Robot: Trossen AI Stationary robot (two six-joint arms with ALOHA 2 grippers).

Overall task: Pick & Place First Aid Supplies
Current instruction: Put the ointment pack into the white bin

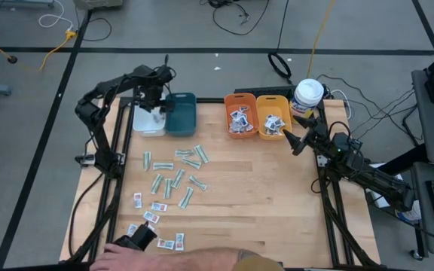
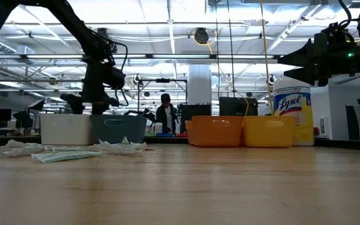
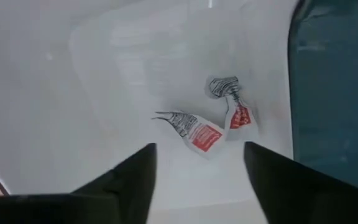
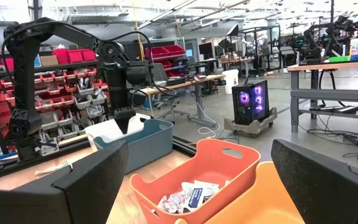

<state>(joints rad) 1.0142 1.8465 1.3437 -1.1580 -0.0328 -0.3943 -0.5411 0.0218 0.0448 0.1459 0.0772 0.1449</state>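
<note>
Here, the left hand (image 3: 197, 180) hangs spread above two small white red-printed packets (image 3: 213, 127) inside the white plastic bin (image 3: 73, 93); the right hand (image 4: 197, 180) waits spread beside the yellow plastic bin (image 4: 229, 165).

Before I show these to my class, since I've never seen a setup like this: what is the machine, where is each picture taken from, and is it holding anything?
It is a robot with two dark arms at a wooden table. One picture looks straight down, one looks level across the tabletop, and two come from cameras on the arms' wrists.

The left pincer hangs over the white bin with its fingers apart and nothing between them; two small red-print packets lie on the bin's floor below it. The right pincer waits open and empty beside the yellow bin.

There are also a teal bin, an orange bin with blue-print packets, and a white canister. More pale-green strips and red-print packets lie loose on the table. A person's hand shows at the near edge.
</note>
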